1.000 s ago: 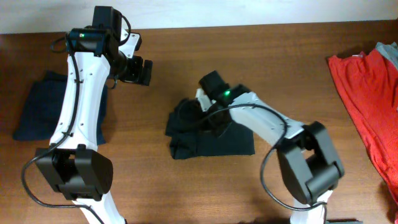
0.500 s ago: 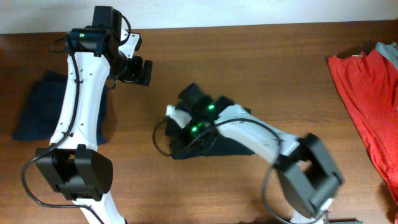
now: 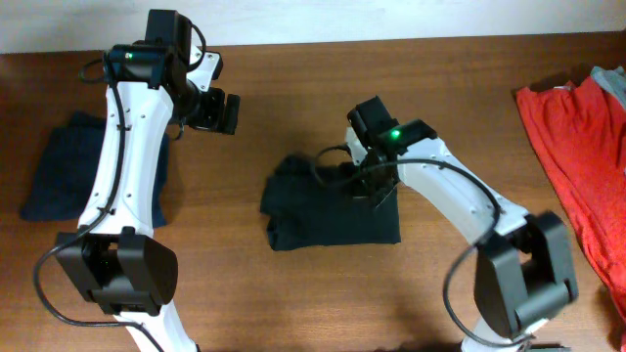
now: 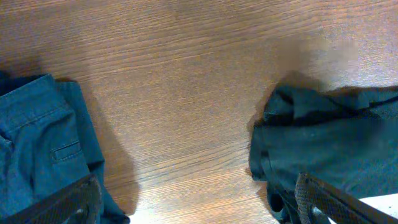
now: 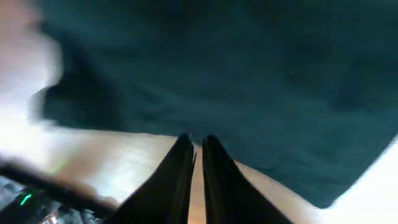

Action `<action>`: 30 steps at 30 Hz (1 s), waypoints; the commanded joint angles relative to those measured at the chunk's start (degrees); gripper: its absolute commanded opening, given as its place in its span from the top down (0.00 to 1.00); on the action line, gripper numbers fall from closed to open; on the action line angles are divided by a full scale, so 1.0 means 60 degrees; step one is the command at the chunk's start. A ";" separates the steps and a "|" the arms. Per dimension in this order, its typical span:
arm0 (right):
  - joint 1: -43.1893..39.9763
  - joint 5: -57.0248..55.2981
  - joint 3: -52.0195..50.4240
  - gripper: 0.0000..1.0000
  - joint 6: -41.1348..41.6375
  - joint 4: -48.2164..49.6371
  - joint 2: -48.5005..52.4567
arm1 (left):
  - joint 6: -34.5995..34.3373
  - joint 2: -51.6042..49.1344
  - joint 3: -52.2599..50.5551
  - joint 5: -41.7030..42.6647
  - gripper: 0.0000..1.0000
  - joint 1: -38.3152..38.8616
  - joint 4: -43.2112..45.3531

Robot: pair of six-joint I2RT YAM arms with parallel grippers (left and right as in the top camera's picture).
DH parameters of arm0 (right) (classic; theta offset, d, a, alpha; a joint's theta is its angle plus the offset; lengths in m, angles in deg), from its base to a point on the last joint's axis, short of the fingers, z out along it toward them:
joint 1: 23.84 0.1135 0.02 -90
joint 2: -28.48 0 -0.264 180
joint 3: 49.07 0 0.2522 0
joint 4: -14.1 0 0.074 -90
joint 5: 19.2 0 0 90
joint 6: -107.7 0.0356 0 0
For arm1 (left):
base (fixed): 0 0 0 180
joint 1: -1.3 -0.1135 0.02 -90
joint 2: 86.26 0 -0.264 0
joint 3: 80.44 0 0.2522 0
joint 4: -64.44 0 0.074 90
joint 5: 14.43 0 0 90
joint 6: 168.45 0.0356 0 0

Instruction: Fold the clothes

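Observation:
The black T-shirt (image 3: pixel 333 213) lies folded into a rough rectangle at the table's middle. My right gripper (image 3: pixel 370 184) hovers over its upper right part. In the blurred right wrist view the shirt (image 5: pixel 249 74) fills the top, and the fingers (image 5: pixel 198 148) are nearly together with nothing between them. My left gripper (image 3: pixel 221 112) is open and empty above bare wood, up and left of the shirt. In the left wrist view its fingers (image 4: pixel 199 205) are spread wide, with the shirt (image 4: pixel 329 137) at the right.
A navy garment (image 3: pixel 59 168) lies at the far left under the left arm and also shows in the left wrist view (image 4: pixel 37 137). A red garment (image 3: pixel 577 147) with a grey piece (image 3: pixel 611 83) lies at the right edge.
My right arm swept left over the shirt, then swung back up and right. The shirt's left part lies flatter. The left arm has not moved.

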 commanded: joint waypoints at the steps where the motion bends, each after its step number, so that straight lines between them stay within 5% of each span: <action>1: -0.0477 -0.1155 0.0011 0.92 0.0488 -0.0328 0.0430 | 0.0007 0.0007 0.0018 0.0229 0.01 0.0004 0.0288; 6: -0.0907 0.0885 0.0015 0.92 -0.1428 -0.0124 0.0200 | -0.0670 0.0007 0.0015 0.2889 0.01 0.0113 -0.0135; 10: -0.1060 0.0885 0.0015 0.92 -0.1424 -0.0372 0.0102 | -0.0291 0.0004 -0.0168 0.2721 0.01 0.0372 -0.1497; 13: -0.1089 0.0871 0.0015 0.92 -0.1461 -0.0696 0.0102 | -0.0313 0.0004 -0.0681 0.2153 0.19 0.0656 -0.2364; 14: -0.1089 0.0820 0.0015 0.91 -0.1457 -0.0812 0.0102 | -0.0452 0.0004 -0.0907 0.2215 0.35 0.0750 -0.2433; 15: -0.1089 0.0696 0.0015 0.91 -0.1446 -0.0980 0.0102 | -0.0776 0.0007 -0.1348 0.2382 0.66 0.0951 -0.2379; 17: -0.1093 0.0382 0.0015 0.91 -0.1202 -0.1133 0.0102 | -0.1235 0.0007 -0.2102 0.2375 0.85 0.1311 -0.2138; 22: -0.1093 -0.0648 0.0015 0.91 -0.0477 -0.1424 0.0102 | -0.1625 0.0007 -0.4411 0.2288 0.99 0.2178 -0.0597; 30: -0.1089 -0.0780 0.0015 0.90 -0.0481 -0.1395 0.0102 | -0.1625 0.0004 -0.6630 0.1537 1.00 0.2761 0.2929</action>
